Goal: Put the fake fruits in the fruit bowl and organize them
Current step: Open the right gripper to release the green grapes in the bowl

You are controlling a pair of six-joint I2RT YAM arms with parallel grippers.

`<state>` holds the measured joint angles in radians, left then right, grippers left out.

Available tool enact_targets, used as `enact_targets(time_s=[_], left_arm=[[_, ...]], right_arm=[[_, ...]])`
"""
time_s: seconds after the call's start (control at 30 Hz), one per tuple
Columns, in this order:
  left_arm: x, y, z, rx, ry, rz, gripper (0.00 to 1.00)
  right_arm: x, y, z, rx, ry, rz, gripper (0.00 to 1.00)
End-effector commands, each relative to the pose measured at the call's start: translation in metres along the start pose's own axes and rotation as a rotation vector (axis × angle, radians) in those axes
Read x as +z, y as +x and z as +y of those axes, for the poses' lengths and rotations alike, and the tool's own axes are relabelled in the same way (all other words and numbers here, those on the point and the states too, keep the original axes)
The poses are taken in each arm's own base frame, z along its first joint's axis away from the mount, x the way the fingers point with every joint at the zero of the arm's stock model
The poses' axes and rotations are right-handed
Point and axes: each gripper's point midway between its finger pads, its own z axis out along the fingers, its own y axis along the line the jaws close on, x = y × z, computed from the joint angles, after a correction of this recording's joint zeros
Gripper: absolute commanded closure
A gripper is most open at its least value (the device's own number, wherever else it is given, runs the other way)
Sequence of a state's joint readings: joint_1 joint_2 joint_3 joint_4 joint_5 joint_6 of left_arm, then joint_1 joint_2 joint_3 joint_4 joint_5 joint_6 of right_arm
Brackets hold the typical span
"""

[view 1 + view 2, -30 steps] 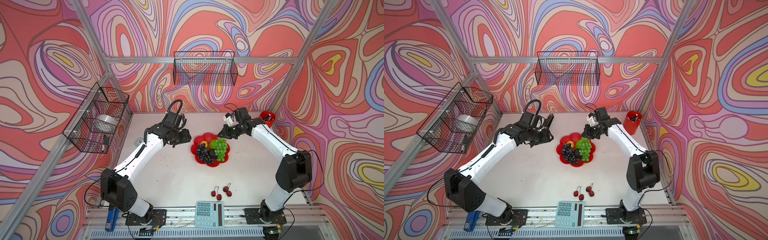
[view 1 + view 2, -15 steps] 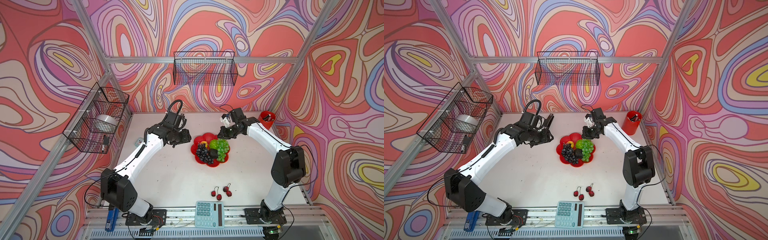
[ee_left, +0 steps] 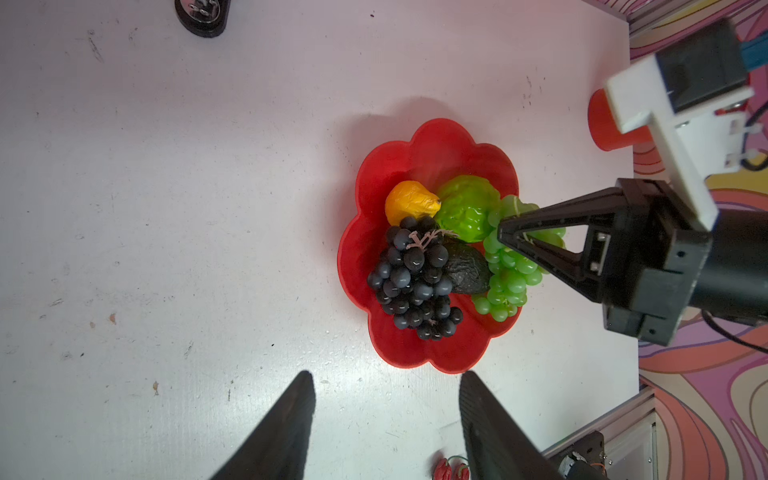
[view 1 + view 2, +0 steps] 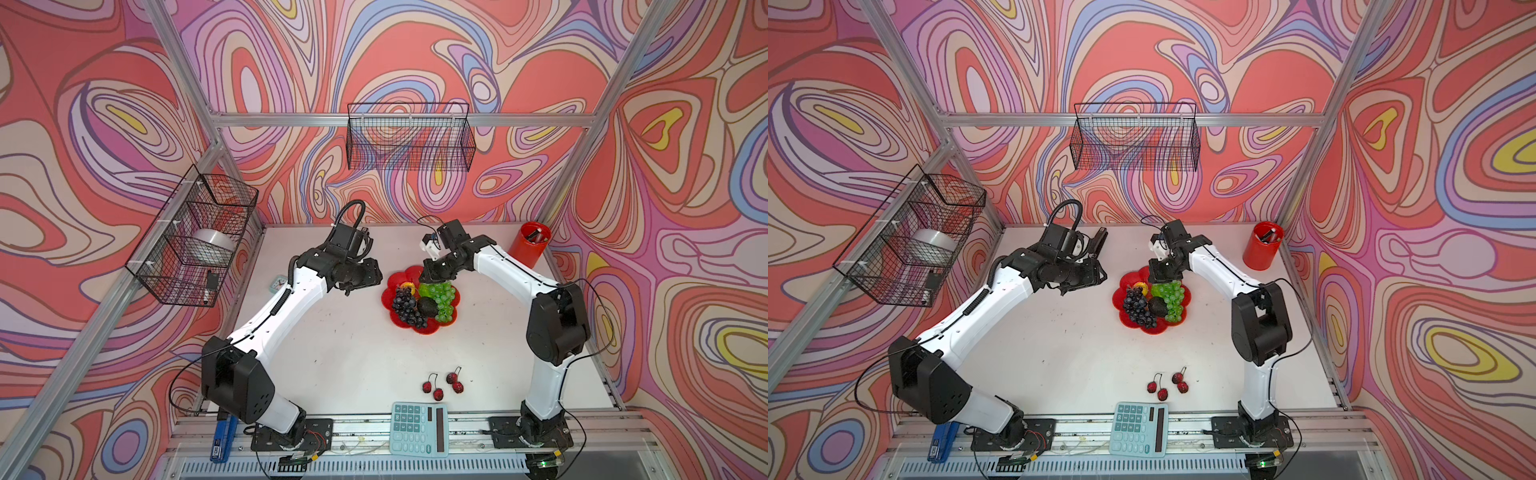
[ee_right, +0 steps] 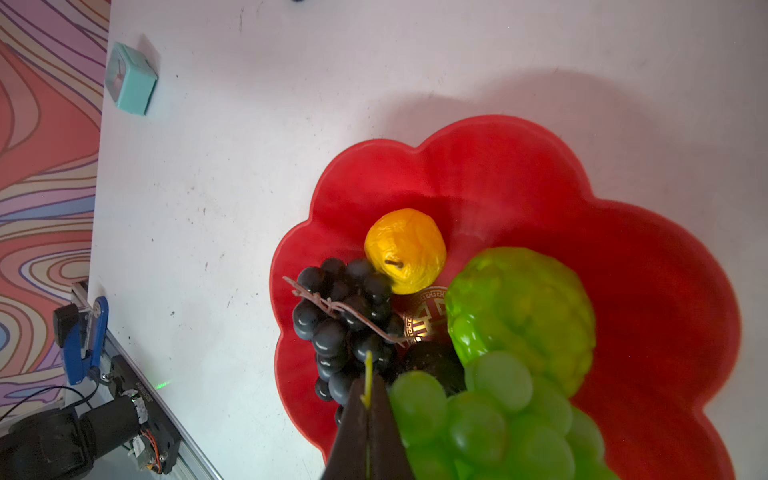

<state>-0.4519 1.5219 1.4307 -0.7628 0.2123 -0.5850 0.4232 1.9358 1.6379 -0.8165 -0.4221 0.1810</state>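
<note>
Right end effector (image 5: pixel 368 390) was clamped shut on the thin stem (image 5: pixel 367 372) of the green grapes (image 5: pixel 478 415). Pinching the stem made sense: the bunch is lumpy and floppy, with no better handle. The bunch lay right under and beside the tips, draped over the bowl (image 5: pixel 519 166) on the side nearest that end effector. It looked rested on the other fruit rather than hanging, though contact underneath was hidden.

Just past the tips sat the bumpy green ball (image 3: pixel 467 208) and the avocado (image 3: pixel 465 270), with the yellow fruit (image 3: pixel 409 201) and dark grapes (image 3: pixel 411 282) further across the bowl. Probably the grapes were being nudged or settled so they didn't spill over the rim.

Left end effector (image 3: pixel 386 376) was open and empty, with its fingers apart. It hung over the bare worktop (image 4: pixel 332 340) just short of the bowl's rim, likely parked clear of the other arm.

The red berries (image 4: pixel 442 384) lay on the worktop, well away from both end effectors and near the calculator (image 4: pixel 419 428). They were not in the bowl, so the task looked mostly done with the berries left.
</note>
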Motion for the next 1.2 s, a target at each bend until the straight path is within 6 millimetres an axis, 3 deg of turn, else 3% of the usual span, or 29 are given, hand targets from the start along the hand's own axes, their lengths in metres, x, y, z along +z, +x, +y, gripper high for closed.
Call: enact_targets(time_s=[0.0,0.2,0.57,0.9,1.17], left_arm=[[0.002,0.000,0.002,-0.017,-0.012,0.014,0.41],[0.003,-0.001,0.002,-0.017,-0.012,0.015,0.41],[0.002,-0.001,0.002,-0.016,-0.013,0.011,0.41],[0.001,-0.003,0.001,-0.015,-0.010,0.007,0.41],[0.002,-0.004,0.000,-0.016,-0.013,0.013,0.41]], right_arm=[[0.012,0.011,0.004,-0.048,0.026,0.057,1.00],[0.013,0.012,-0.009,-0.050,0.119,0.055,1.00],[-0.010,-0.013,-0.037,-0.015,0.296,-0.085,1.00],[0.012,-0.018,-0.056,0.023,0.290,-0.077,1.00],[0.029,-0.021,-0.049,0.022,0.218,-0.062,1.00]])
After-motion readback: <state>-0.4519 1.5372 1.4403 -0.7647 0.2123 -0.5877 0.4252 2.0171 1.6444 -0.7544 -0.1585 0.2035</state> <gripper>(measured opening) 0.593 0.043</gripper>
